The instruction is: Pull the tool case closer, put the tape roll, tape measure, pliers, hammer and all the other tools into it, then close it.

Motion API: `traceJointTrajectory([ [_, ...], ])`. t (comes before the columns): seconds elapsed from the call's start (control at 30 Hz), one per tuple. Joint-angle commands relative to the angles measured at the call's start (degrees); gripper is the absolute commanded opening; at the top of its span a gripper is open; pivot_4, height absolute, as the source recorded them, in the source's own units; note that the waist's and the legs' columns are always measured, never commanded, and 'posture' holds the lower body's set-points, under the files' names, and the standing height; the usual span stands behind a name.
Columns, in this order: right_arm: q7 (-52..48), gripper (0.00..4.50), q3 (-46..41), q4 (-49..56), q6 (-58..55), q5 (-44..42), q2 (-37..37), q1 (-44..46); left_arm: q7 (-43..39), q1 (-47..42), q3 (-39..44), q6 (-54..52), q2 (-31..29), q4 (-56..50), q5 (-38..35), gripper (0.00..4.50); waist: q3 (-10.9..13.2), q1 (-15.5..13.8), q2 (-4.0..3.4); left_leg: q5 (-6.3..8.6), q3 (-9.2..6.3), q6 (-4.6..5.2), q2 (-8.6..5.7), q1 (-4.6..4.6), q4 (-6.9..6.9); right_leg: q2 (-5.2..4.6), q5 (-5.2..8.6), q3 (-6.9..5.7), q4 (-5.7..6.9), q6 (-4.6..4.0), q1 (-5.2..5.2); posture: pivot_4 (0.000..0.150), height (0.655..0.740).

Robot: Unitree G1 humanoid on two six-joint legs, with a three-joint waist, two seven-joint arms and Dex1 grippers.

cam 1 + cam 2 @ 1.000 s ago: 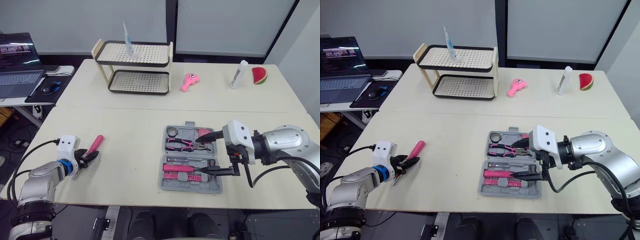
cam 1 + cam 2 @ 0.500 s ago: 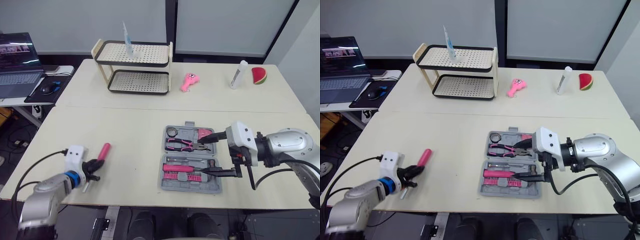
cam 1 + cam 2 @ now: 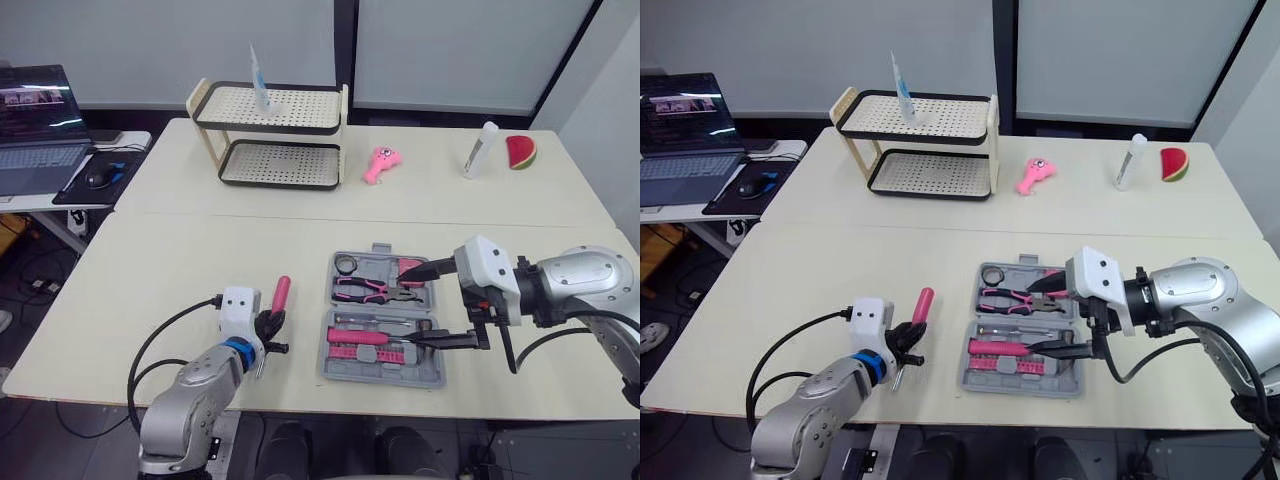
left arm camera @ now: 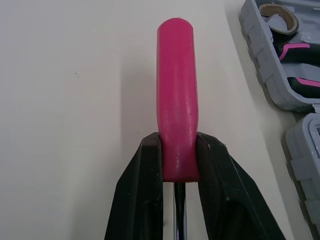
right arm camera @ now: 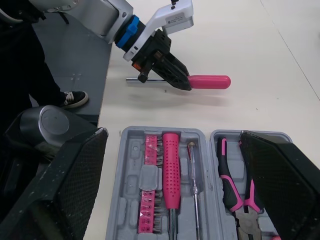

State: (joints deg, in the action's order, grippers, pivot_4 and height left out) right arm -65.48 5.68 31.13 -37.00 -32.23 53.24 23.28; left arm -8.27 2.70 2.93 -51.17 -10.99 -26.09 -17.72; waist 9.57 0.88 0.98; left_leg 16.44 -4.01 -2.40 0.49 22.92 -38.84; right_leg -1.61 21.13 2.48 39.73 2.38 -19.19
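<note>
Left end effector gripped a pink-handled screwdriver by its handle base.
The handle looked smooth, rounded, slippery plastic on a thin steel shaft; best carried level, then lowered into a free moulded slot of the grey tool case, open just right of it. Right end effector hung wide open over that case.

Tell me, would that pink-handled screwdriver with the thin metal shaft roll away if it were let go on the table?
Probably: the pink-handled screwdriver has a smooth, round handle, and the beige table looks flat. It looks stiff: it juts straight out though the left gripper pinches only the handle's shaft end. The glossy plastic might slip a little between the black fingers.
</note>
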Motion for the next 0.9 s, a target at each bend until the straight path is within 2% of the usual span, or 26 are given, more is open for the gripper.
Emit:
traceJointTrajectory([
  [0.03,-0.85,4.5,-0.59,0.26,0.04,-0.48,0.58,1.26,2.25,-0.15,-0.94,-1.06,0.91,-1.09,1.22,0.56,0.0,-0.11,0.0,0.0,-0.01,0.0,0.0,0.0,0.0,0.0,0.0,0.0,0.0,0.0,0.0,0.15,0.74],
  [0.47,-0.96,4.5,-0.97,-0.04,0.16,-0.11,0.82,0.82,2.96,0.23,-0.15,-2.82,2.01,2.96,1.82,0.56,0.0,-0.75,-0.01,0.0,-0.01,0.0,-0.02,-0.02,0.0,0.0,0.0,-0.01,-0.1,0.0,0.08,0.15,0.74],
  [0.53,-0.87,4.5,-1.09,0.11,0.04,-0.22,0.91,0.72,2.85,0.22,0.03,-2.37,2.19,3.51,1.94,1.31,-0.01,-0.76,-0.02,0.0,-0.02,0.0,-0.02,-0.03,0.0,-0.01,0.0,-0.01,-0.11,0.0,0.1,0.15,0.74],
  [0.67,-0.91,4.5,-1.46,0.28,-0.07,-0.38,1.27,0.5,2.83,0.09,0.3,-1.49,2.18,3.31,2.22,2.45,-0.01,-0.74,-0.02,0.0,-0.02,0.0,-0.02,-0.05,0.0,0.0,0.0,-0.02,-0.11,0.0,0.11,0.15,0.74],
  [0.9,-0.75,4.5,-2.37,0.44,-0.06,-0.78,2.07,0.03,1.98,1.77,0.76,-1.58,0.01,-3.98,1.59,4.48,-0.01,-0.72,-0.02,0.0,-0.02,0.0,0.0,-0.02,0.02,0.0,0.0,-0.01,-0.16,0.0,0.1,0.15,0.74],
])
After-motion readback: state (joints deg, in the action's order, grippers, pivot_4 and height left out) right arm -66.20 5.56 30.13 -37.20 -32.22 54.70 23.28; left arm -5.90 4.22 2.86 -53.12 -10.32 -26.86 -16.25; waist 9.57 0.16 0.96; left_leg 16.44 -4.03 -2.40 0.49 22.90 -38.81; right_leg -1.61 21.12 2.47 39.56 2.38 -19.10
